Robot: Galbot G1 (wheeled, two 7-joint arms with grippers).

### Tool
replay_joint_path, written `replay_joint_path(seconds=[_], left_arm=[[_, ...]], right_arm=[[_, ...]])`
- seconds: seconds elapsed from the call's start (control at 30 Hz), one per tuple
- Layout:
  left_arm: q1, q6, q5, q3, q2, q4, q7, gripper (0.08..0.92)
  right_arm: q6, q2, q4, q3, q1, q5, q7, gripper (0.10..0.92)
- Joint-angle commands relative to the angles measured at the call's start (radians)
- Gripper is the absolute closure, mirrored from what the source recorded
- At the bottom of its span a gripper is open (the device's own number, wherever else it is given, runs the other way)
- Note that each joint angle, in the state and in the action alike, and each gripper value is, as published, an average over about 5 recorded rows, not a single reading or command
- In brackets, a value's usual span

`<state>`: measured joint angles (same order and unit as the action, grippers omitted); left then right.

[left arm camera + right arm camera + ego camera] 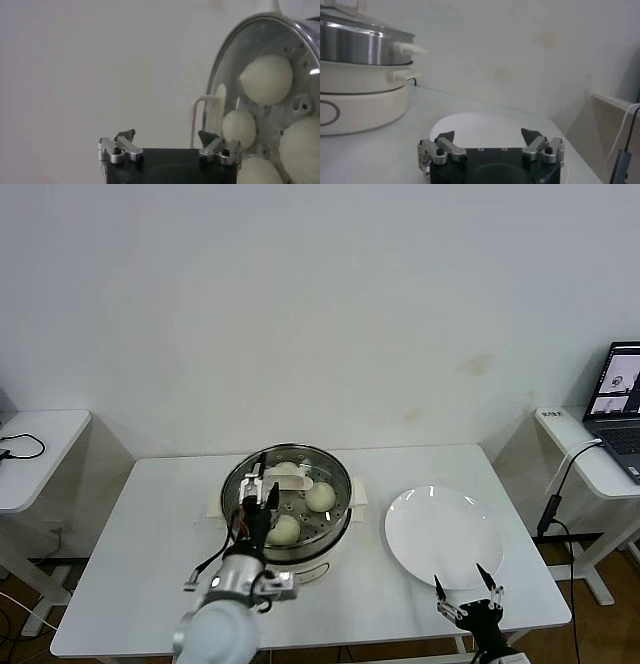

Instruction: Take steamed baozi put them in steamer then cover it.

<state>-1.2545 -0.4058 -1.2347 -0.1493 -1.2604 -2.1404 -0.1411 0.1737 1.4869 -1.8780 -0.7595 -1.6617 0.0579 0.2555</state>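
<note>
The baozi (320, 497) sit in the steamer (340, 524) with the cover (288, 480) on (task looks essentially complete). Left tool (259, 491) hovers open above the cover; right tool (468, 592) waits open near the plate (443, 536).

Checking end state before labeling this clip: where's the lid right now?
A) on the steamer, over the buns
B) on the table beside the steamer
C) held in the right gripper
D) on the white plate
A: the glass lid sits on the steamer with the buns visible under it; the left gripper hangs open just above it, the plate is bare, and the right gripper is open near the table's front edge.
</note>
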Motion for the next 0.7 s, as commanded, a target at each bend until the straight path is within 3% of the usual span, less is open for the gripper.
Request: replay_joint_path(seconds=[0.03, 0.2, 0.43, 0.7], left_arm=[[-0.332, 0.327, 0.992, -0.246, 0.08, -0.159, 0.461, 0.177], [-0.454, 0.536, 1.427, -0.45, 0.031, -0.108, 0.465, 0.177], [-0.603, 0.521, 1.593, -0.56, 0.035, -0.07, 0.447, 0.177], [-0.631, 0.553, 1.549, -0.56, 0.041, 0.025, 0.386, 0.177]], right_arm=[[0.002, -0.001, -0.001, -0.002, -0.001, -0.005, 0.0, 0.203], [0.003, -0.006, -0.004, 0.002, -0.008, -0.008, 0.0, 0.203], [0.002, -0.026, -0.002, 0.015, -0.01, -0.018, 0.001, 0.203], [-0.001, -0.033, 0.002, 0.046, -0.008, -0.024, 0.001, 0.203]])
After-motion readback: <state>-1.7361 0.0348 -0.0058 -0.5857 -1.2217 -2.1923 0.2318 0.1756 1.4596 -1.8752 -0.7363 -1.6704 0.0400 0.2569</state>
